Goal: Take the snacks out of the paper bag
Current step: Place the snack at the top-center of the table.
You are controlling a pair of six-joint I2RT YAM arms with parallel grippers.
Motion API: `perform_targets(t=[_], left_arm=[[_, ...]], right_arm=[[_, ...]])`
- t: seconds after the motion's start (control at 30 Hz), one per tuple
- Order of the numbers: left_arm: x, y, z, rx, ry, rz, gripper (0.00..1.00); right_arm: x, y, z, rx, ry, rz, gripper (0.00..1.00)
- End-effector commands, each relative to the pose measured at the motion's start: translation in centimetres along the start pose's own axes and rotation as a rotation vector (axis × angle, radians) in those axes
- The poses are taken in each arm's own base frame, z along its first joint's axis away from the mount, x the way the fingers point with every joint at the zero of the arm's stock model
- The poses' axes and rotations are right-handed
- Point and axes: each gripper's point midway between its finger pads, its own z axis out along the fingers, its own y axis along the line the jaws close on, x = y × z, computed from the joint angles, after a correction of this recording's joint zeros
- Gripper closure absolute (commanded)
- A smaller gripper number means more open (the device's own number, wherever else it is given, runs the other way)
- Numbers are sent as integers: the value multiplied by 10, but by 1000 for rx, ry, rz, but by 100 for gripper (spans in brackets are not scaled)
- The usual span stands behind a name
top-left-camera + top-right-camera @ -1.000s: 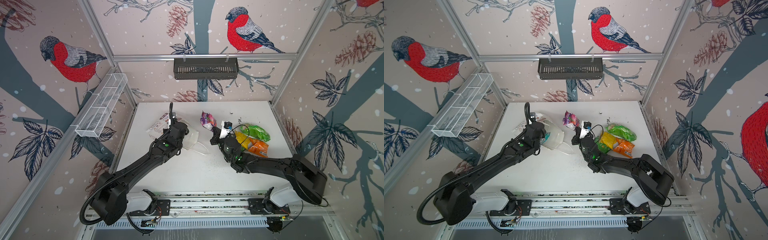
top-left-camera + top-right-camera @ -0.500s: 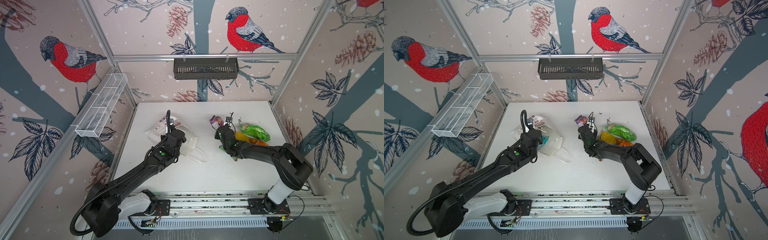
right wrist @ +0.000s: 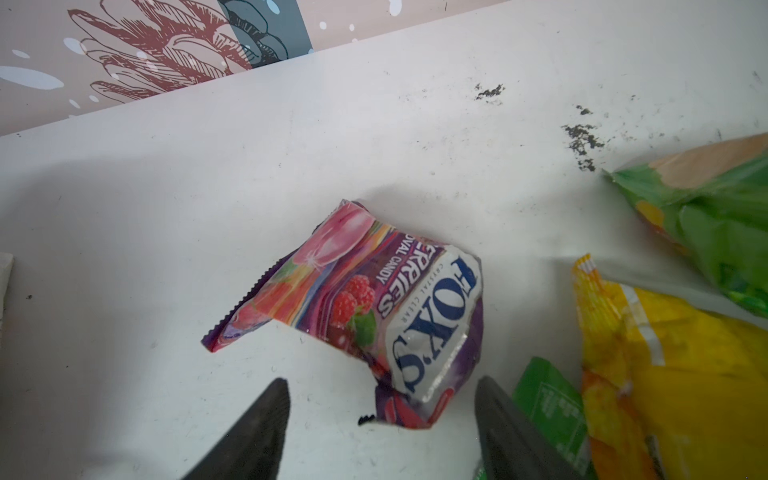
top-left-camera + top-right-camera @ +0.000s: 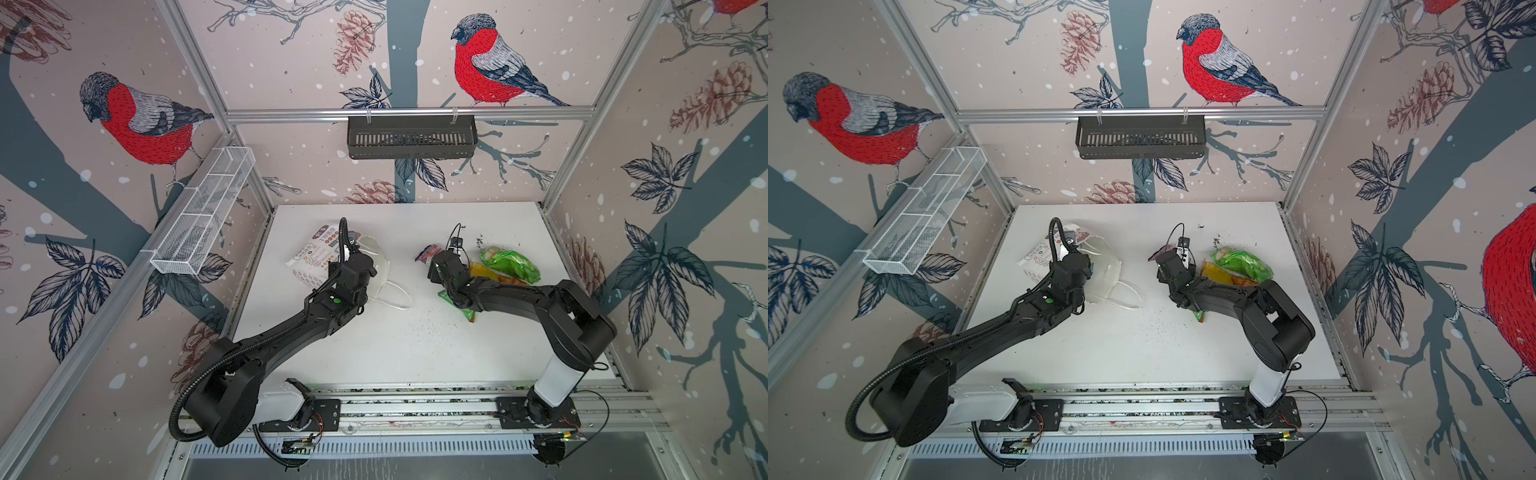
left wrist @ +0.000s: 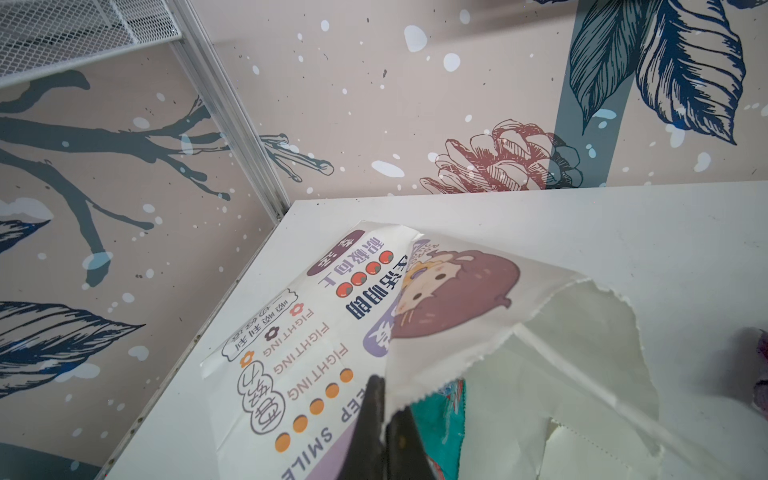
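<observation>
The white printed paper bag (image 4: 312, 258) (image 5: 316, 353) lies on its side at the table's back left, mouth facing right. My left gripper (image 5: 386, 415) is shut on the bag's serrated upper rim, holding the mouth open. A teal snack (image 5: 440, 424) shows inside. A purple FOX'S packet (image 3: 374, 307) (image 4: 426, 252) lies on the table just ahead of my right gripper (image 3: 382, 399), which is open with both fingers clear of it. Right of it lie a green packet (image 4: 511, 264) (image 3: 715, 216), a yellow one (image 4: 484, 272) (image 3: 685, 365) and a small green one (image 3: 548, 399).
The bag's cord handles (image 4: 395, 295) trail on the white table (image 4: 395, 345) toward the middle. Dark crumbs (image 3: 582, 141) speckle the table behind the packets. A white wire basket (image 4: 203, 216) hangs on the left wall and a black basket (image 4: 411, 137) on the back rail.
My right gripper carried the purple packet away from the bag toward the other snacks, then opened and let it go on the table. The left gripper kept its hold on the bag rim.
</observation>
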Motion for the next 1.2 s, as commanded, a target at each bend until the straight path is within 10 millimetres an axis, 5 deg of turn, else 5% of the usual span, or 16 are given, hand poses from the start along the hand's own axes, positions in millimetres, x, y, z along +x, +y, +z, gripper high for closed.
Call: perform_targets(t=[0.0,0.23,0.47,0.7,0.87,1.17], left_arm=[[-21,-5,9,16,-62,-34,100],[-29,-40,48,77,-48,6,100],[-28,-97,85,183,-26,67,100],[-26,-153,64,321,-114,198,100],[-17,-141,45,345,-144,156,100],[-33,-81,1,306,-215,59,100]], right_arm=[[-10,2,-7,-29,-38,39,18],[-20,-4,-21,-31,-69,61,16],[-31,-17,-38,-9,-115,82,15],[-36,-30,-51,9,-147,103,14],[-34,-23,-57,-78,-165,104,12],[-26,30,-88,-403,-260,6,8]])
